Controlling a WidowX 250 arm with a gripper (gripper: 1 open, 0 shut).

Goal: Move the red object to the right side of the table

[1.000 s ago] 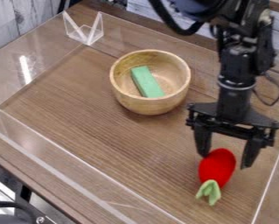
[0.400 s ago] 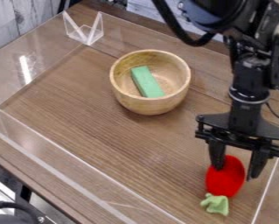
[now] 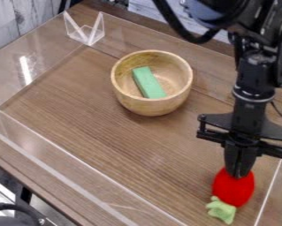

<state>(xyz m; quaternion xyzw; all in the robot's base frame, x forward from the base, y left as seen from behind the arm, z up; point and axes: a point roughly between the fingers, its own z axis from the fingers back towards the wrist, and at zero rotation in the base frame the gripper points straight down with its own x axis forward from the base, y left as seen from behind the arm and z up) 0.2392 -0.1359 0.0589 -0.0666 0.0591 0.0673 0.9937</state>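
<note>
Obs. via the one cam: I have the black gripper (image 3: 235, 164) at the lower R of frame, arm coming down from top R, fingers pointing down at the red object (image 3: 232, 188). Jaws look closed together; tips meet the upper part of the red obj., at least as seen from this angle. Can't tell whether it is actually pinched or the tips are just against/over it. Red obj. sits near the bottom R corner of frame, its lt. green leafy end (image 3: 221, 210) pointing down and slightly L, toward the bottom edge. Table (image 3: 90, 124) is brown wood grain w/ darker streaks, running across most of the view. Wooden bowl (image 3: 175, 99) is upper ctr., well apart from the gripper; flat green block (image 3: 148, 83) lies inside it, tilted, toward the bowl's L side. Clear acrylic piece (image 3: 85, 30) stands at upper L. Black cable (image 3: 21, 208) shows at the bottom L corner.
</note>
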